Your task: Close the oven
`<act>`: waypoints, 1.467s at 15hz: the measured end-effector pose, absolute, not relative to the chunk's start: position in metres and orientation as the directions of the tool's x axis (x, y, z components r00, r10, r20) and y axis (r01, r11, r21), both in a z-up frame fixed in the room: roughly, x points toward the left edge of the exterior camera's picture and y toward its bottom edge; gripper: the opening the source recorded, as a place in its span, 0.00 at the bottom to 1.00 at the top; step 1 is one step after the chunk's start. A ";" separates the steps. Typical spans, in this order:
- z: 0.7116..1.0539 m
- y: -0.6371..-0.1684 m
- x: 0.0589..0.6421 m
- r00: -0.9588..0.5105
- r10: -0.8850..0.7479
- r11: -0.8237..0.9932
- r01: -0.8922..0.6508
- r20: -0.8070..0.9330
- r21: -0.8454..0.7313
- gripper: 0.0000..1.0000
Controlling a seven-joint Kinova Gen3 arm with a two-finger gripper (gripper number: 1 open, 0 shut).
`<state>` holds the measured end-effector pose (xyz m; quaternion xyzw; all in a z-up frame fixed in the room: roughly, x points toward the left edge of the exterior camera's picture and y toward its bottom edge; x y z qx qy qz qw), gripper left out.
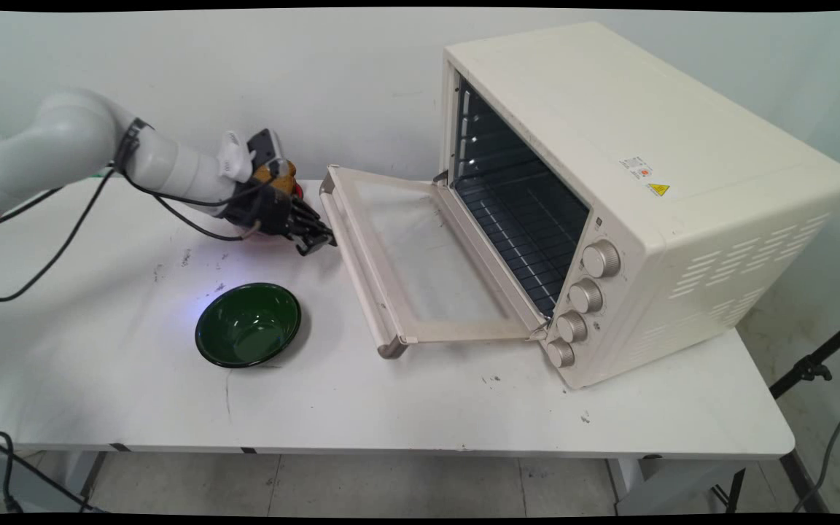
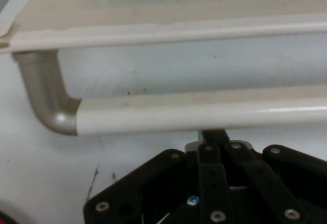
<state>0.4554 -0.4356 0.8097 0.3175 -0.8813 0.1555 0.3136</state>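
A cream toaster oven (image 1: 631, 182) stands on the right of the white table (image 1: 391, 415), its glass door (image 1: 420, 255) folded down flat. My gripper (image 1: 320, 242) hangs low just left of the far end of the door handle (image 1: 359, 268). In the hand view the cream handle bar (image 2: 204, 114) with its metal elbow (image 2: 48, 101) runs across right ahead of my gripper (image 2: 214, 134). The fingers are shut together with nothing between them, and their tips sit right at the bar's near edge. I cannot tell whether they touch it.
A dark green bowl (image 1: 249, 324) sits on the table, nearer the front than my gripper. Behind the wrist, a yellowish object (image 1: 283, 175) with something red by it is mostly hidden. Black cables (image 1: 63, 240) hang from the arm. The oven's wire rack (image 1: 529, 248) shows inside.
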 end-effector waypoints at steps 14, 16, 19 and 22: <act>0.851 -0.463 0.414 -0.592 -0.388 0.766 -0.633 0.706 -0.111 0.00; 0.863 -0.467 0.408 -0.585 -0.378 0.766 -0.633 0.718 -0.112 0.00; 0.886 -0.474 0.395 -0.569 -0.361 0.765 -0.634 0.739 -0.114 0.00; 0.904 -0.481 0.385 -0.555 -0.348 0.764 -0.635 0.756 -0.115 0.00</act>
